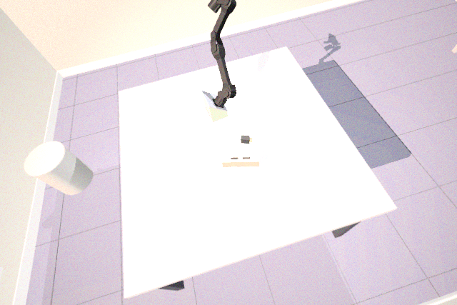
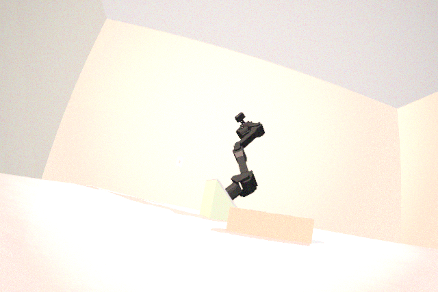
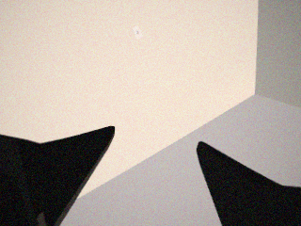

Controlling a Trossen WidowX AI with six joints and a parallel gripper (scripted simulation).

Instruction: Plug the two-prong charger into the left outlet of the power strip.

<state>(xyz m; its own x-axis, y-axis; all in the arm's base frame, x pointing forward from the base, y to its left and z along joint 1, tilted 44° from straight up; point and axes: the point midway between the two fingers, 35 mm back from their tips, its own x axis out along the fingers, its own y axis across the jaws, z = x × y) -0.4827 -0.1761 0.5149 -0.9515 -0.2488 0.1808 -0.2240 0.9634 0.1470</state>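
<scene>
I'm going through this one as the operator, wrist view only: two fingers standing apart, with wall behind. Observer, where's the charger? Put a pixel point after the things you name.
Observer: The charger point(image 1: 245, 139) lies on the table point(image 1: 177, 191) point(image 2: 106, 246), apart from the power strip point(image 1: 240, 164) point(image 2: 270, 225).
Operator: Which way do its prongs point?
Observer: Its prongs point(image 1: 250, 140) point toward the right side of the top picture.
Operator: What is the arm standing on?
Observer: The arm point(image 1: 223, 68) point(image 2: 242, 164) rises from the sloping face of a pale green wedge point(image 1: 218, 113) point(image 2: 209, 198).
</scene>
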